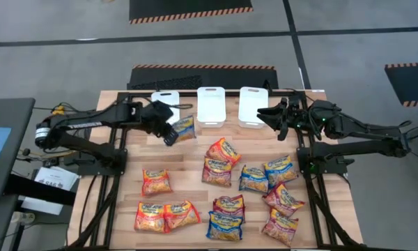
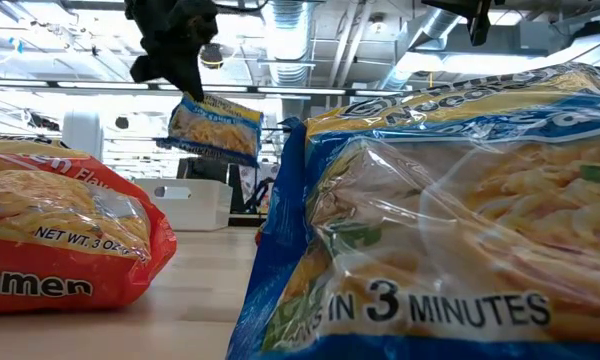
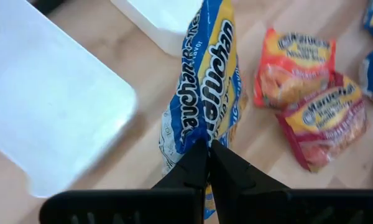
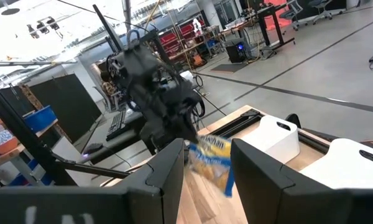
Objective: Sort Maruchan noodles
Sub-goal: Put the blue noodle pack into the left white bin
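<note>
One blue packet [image 1: 184, 128] pinched in the left gripper [image 1: 168, 134], fingers pressed together on one end; packet hangs in the air, clear of the table [image 1: 188, 178]. Held just beside the left bin [image 1: 165, 102], between it and the middle bin [image 1: 211, 104]. In the left wrist view the packet [image 3: 202, 87] hangs over bare wood, the corner of a white bin close by.

Right gripper [image 1: 273, 117] hovers over the right edge of the right bin [image 1: 253, 106], fingers spread, holding nothing.

Remaining packets lie flat on the near half of the table: three orange ones toward the left side, e.g. the lone orange packet [image 1: 155, 182]; a mixed cluster of orange, blue and maroon ones in the middle and right, e.g. a maroon packet [image 1: 283, 199]. The visible bin interiors look empty.
</note>
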